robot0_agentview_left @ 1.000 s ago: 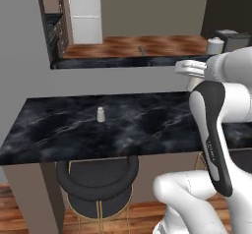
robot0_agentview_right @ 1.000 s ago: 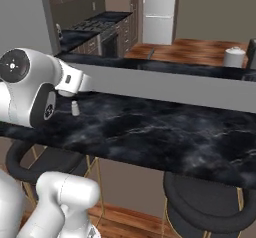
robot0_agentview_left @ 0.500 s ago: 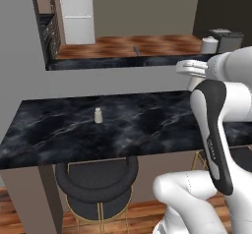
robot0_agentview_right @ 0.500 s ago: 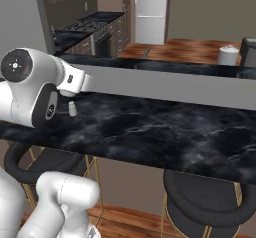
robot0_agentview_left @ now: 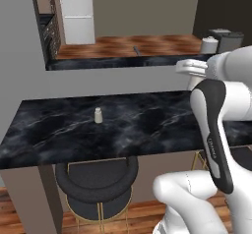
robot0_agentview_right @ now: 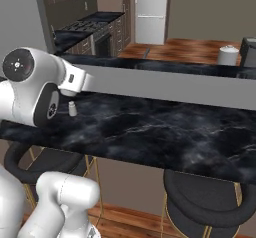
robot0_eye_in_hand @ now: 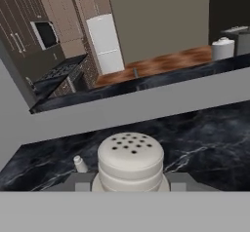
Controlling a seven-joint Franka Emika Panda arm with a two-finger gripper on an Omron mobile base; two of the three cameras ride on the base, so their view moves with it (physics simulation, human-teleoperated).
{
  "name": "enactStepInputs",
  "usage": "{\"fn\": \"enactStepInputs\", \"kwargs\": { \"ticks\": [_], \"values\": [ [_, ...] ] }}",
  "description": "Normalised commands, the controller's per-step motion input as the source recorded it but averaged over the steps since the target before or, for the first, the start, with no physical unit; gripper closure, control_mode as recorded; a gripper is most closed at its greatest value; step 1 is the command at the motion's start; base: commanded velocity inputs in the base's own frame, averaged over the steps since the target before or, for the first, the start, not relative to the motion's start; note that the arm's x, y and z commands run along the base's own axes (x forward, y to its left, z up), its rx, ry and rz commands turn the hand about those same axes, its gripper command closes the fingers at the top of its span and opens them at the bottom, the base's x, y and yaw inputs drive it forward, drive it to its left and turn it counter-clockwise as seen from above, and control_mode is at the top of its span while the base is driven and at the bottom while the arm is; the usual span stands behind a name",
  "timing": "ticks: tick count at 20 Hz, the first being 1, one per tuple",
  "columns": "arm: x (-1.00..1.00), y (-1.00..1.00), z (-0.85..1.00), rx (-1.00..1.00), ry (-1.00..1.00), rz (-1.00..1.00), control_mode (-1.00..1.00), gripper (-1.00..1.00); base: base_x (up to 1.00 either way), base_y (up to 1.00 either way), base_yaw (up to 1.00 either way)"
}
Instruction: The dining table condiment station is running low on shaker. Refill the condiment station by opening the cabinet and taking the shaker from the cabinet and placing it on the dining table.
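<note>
While the background has slid slightly sideways, so the base moved and not the things, the gripper (robot0_eye_in_hand: 130,186) stays clamped on the shaker (robot0_eye_in_hand: 130,158) over the dining table (robot0_agentview_left: 147,125). A second shaker (robot0_eye_in_hand: 79,164) stands at its 9 o'clock. Set-down remains.

Glossy white robot arm (robot0_agentview_left: 221,144) of rounded segments, a black curved panel with small pale lettering, and a round grey joint cap (robot0_agentview_right: 20,66).

The dining table (robot0_agentview_left: 147,130) lies open except one small shaker (robot0_agentview_left: 98,115) near its left end.
</note>
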Motion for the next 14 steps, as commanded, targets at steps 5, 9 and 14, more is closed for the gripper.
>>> {"fn": "enactStepInputs", "kwargs": {
  "ticks": [5, 9, 14],
  "values": [
    [0.25, 0.04, -0.29, 0.00, 0.00, 0.18, -1.00, 1.00, 0.00, 0.00, 0.00],
    [0.32, 0.17, -0.46, 0.00, 0.00, 0.45, -1.00, 1.00, 0.00, 0.00, 0.00],
    [0.22, 0.20, -0.35, 0.00, 0.09, 0.58, -1.00, 1.00, 0.00, 0.00, 0.00]
  ]
}}
